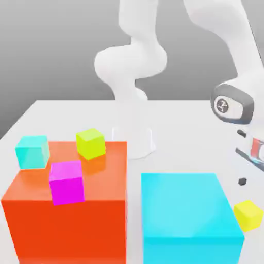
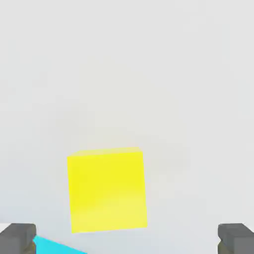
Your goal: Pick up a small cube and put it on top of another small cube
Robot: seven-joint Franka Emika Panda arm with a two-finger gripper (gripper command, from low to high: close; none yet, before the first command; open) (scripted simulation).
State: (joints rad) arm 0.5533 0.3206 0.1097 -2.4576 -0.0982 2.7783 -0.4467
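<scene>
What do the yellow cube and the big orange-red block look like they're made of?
Yellow cube: possibly smooth plastic, matte to satin; flat, even color with no grain, though a plain render leaves this open.
Orange-red block: perhaps glossy plastic or painted wood; its top shows soft, blurry darker patches by the small cubes, like faint reflections.

Red block (image 1: 64, 232) btm cut off by frame edge.

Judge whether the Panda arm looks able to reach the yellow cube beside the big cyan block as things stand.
Probably yes: the end effector is open and empty above the yellow cube, with nothing visible between them. The large cyan block sits close by, so the descent may need some care.
</scene>
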